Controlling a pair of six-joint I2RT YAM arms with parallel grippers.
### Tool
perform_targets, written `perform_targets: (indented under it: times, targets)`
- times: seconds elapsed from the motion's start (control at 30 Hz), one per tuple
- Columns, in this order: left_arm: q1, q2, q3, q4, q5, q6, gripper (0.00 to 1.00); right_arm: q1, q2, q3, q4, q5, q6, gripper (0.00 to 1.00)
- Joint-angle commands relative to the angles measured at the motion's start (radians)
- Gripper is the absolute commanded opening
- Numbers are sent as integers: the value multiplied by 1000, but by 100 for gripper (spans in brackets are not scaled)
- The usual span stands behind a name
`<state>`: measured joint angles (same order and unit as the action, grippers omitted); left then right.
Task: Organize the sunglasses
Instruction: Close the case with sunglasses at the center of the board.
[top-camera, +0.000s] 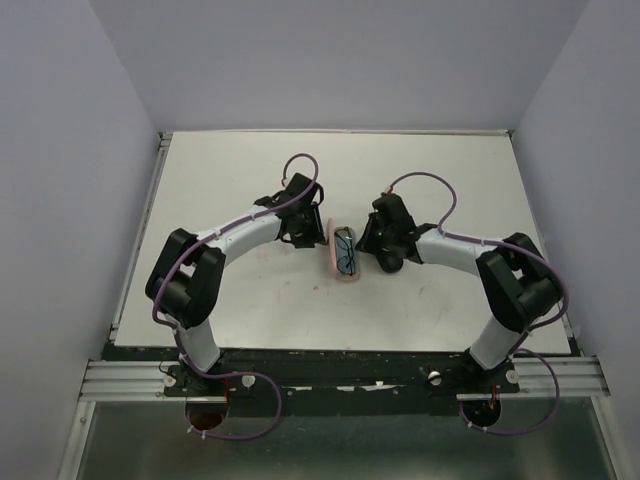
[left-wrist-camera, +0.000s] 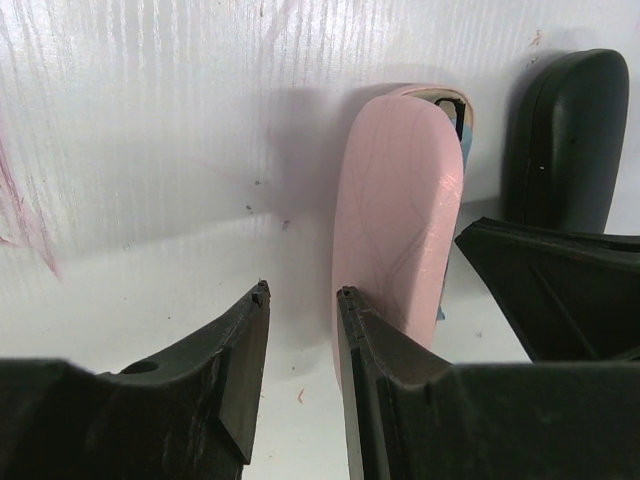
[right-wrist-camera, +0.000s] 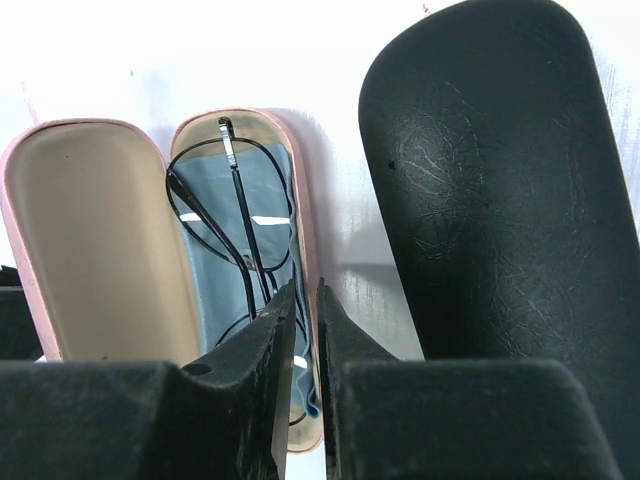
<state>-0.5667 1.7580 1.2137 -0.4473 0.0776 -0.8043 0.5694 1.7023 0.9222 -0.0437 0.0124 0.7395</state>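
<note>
Lavender walls (top-camera: 70, 150) close round a white table (top-camera: 230, 190). From above, an open pink case (top-camera: 328, 265) lies near the table's middle, its long axis pointing away from the arm bases. The sunglasses (top-camera: 346, 255) lie inside it. The left claw (top-camera: 303, 232) sits just left of the pink case and the right claw (top-camera: 378, 250) just right of it, both about equally near.

From the left wrist, the raised lid (left-wrist-camera: 395, 220) shows its pink back. The left claw (left-wrist-camera: 300, 340) is released, with bare table in its gap, and one finger (left-wrist-camera: 375, 370) rests against the outside of the lid (touching, as far as I can tell). A black case (left-wrist-camera: 570, 140) lies beyond the pink case.

From the right wrist, the sunglasses (right-wrist-camera: 240, 200) are a thin dark folded frame on a blue cloth (right-wrist-camera: 275, 180), lying lengthwise in the pink case. The right claw (right-wrist-camera: 306, 330) looks clenched on the pink case's wall on the side toward the black case (right-wrist-camera: 500, 200).

The lid (right-wrist-camera: 90, 240) opens to the left of the sunglasses, so I judge the left claw better placed to tip it shut over them.
</note>
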Motion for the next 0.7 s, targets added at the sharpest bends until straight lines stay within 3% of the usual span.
perform_targets:
  times: [0.0,0.33,0.5,0.67]
  targets:
    - [-15,27,29,-34,-24,10,43,-3,25,-16,34,-45,-32,21]
    - [-35,57,60,-70,-36,10,43,-3,77,1,33,-65,-51,21]
    - [-36,49,43,-64,-35,5,43,-3,82,3,33,-75,-60,10]
    - [-27,-27,-26,4,0,1,43,-2,62,-3,33,-65,-81,6]
